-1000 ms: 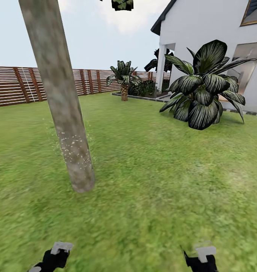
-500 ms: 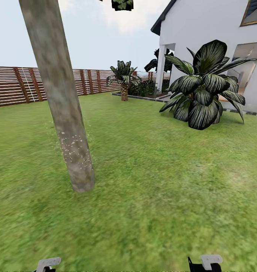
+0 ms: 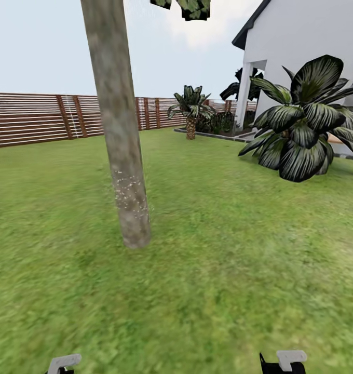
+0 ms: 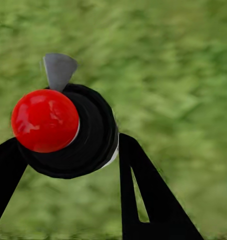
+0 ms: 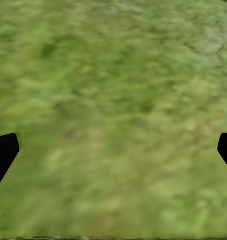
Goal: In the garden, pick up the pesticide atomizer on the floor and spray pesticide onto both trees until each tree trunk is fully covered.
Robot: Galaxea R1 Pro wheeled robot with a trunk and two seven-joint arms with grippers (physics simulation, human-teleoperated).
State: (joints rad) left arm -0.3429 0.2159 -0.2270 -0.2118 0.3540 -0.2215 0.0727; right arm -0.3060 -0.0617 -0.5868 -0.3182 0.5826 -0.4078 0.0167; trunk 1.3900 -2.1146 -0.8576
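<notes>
Seen from the head camera, the whole scene has slid rightward and the tree trunk [image 3: 122, 135] looks smaller than half a second ago, a shift of the camera rather than of the garden, which suggests the robot is turning or backing off from this tree. A band of fine white specks, the pesticide [image 3: 129, 195], clings to the lower trunk at about 9 o'clock from frame centre, while the mottled grey-tan bark above it looks bare, so coverage here appears partial and a second tree is yet to be treated. The left gripper [image 4: 68, 165] is clamped on the pesticide atomizer [image 4: 68, 130], its black fingers pressed against a round dark body capped by a glossy red knob, with a small grey spout at 12 o'clock of that knob; the sprayer points down at blurred grass, not at the trunk. In the head view the left gripper's pale tip sits at 7 o'clock on the bottom edge. The right gripper [image 5: 113, 150] hangs with fingers wide apart over the blotchy green floor [image 5: 113, 75], holding nothing. Beyond, a brown slatted fence [image 3: 36, 117] rings the lawn, a broad-leaved dark shrub [image 3: 301, 130] spreads at 2 o'clock beside a smooth white house [image 3: 301, 47], and a short scaly palm [image 3: 190, 111] stands near the fence.
</notes>
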